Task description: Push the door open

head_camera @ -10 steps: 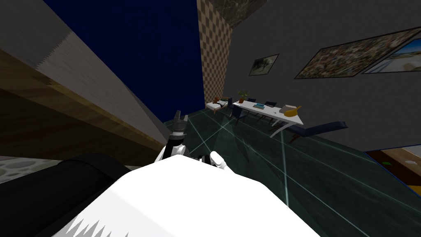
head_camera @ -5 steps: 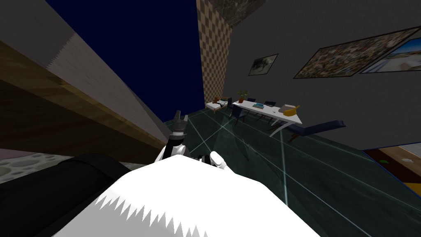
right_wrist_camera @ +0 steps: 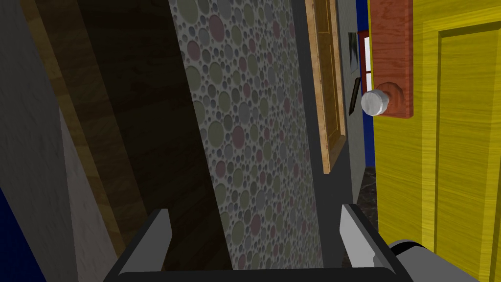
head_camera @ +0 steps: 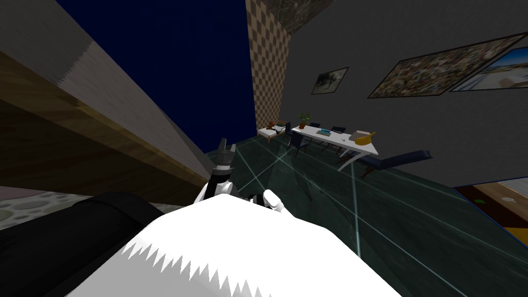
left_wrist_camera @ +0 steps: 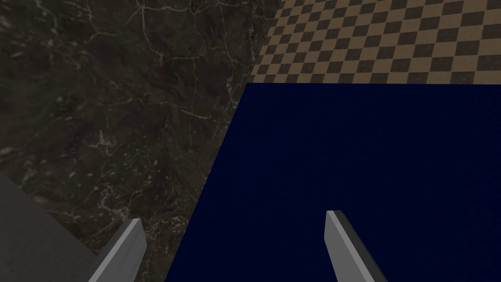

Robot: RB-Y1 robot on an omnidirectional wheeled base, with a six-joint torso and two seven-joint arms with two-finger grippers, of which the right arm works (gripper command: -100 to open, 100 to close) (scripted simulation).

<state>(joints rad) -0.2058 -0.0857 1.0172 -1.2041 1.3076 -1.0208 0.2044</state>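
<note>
Door (head_camera: 77, 149): taken to be the yellow panelled one, not the broad brown wooden doorway frame with a paler wood edge, seen close along the robot's left side in the head view and slanting toward the dark blue wall (head_camera: 180, 62). It is judged stiff and fairly heavy, hung on hinges, so no grasp is called for. A flat push on its face, far from the hinged side, should serve best. A dark green floor (head_camera: 402, 216) is seen ahead. The yellow door (right_wrist_camera: 455, 171) is noted in the right wrist view, well apart from the frame. A white table (head_camera: 337, 138) is set far off against the grey wall. The left gripper (head_camera: 227, 146) is held forward near the frame's lower edge, fingers spread and empty; contact cannot be told. The right gripper (right_wrist_camera: 254, 210) is likewise spread, nothing held. A small silver knob (right_wrist_camera: 374, 103) is fixed on the yellow door.
</note>
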